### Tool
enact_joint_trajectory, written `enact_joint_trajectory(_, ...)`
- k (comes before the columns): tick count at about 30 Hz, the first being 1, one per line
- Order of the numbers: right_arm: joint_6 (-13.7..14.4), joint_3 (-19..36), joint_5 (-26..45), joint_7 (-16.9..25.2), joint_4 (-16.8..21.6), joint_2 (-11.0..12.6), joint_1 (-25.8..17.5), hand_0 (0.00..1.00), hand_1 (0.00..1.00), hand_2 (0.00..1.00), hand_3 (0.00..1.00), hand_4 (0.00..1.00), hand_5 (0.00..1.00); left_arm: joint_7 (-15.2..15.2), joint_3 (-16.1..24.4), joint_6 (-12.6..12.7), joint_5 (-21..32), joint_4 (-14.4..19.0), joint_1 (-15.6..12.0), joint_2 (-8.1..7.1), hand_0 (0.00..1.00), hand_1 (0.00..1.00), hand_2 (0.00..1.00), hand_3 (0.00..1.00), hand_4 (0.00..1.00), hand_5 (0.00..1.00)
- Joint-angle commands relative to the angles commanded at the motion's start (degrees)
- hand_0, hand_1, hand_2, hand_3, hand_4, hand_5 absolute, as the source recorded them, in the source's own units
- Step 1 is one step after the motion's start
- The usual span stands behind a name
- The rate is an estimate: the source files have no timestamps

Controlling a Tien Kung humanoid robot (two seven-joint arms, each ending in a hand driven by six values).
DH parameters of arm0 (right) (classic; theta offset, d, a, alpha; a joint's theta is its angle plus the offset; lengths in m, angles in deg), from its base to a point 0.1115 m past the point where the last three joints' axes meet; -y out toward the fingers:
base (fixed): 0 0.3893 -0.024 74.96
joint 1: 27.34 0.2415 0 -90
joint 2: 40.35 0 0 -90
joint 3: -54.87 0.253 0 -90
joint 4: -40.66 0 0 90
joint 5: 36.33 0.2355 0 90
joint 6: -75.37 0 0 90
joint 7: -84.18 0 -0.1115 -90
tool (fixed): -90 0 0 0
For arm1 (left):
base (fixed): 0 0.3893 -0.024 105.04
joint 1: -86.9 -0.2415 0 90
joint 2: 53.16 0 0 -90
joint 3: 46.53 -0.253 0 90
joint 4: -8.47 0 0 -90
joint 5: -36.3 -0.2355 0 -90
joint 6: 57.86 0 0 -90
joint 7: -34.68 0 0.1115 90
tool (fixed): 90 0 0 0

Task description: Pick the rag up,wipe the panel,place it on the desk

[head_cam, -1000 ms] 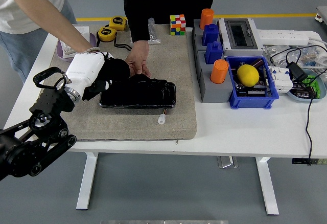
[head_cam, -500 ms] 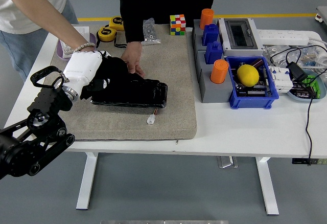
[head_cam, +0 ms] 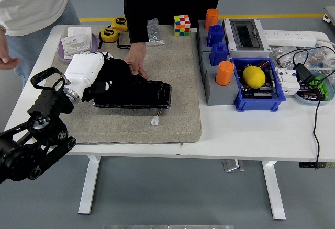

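Wiping step: left robot hand (head_cam: 99,82) fingers curled on the black rag (head_cam: 116,71), pressed at the panel (head_cam: 137,94) left end. A person's hand (head_cam: 137,61) steadies the panel's far edge. Next, likely: sweep right along it, then set the rag on the counter (head_cam: 251,129).

One camera sits high on the robot's side, looking forward and down over the whole white table (head_cam: 251,135).

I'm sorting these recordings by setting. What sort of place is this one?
Probably a robotics lab or workshop, not a home. A white standing table on a grey floor carries yellow tape measures, a grey electrical breaker box and a blue plastic parts bin, with people standing at the far side.
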Motion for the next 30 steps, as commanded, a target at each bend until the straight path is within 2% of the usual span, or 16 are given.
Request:
enact_joint_trajectory(13,-0.27,0.63,-0.46,-0.19,-0.04,-0.01,-0.09,0.69,0.471,0.649,0.617,0.998,0.686,0.01,-0.23,-0.14,-0.3,0.09,-0.65,-0.33,0.231,0.129,0.417,0.262,0.09,0.002)
enact_joint_trajectory(30,-0.47,0.97,-0.68,-0.18,-0.05,0.08,0.15,0.691,0.472,0.649,0.618,0.998,0.688,0.08,-3.99,-0.21,0.98,-0.06,0.15,1.65,0.232,0.129,0.418,0.262,0.095,0.002)
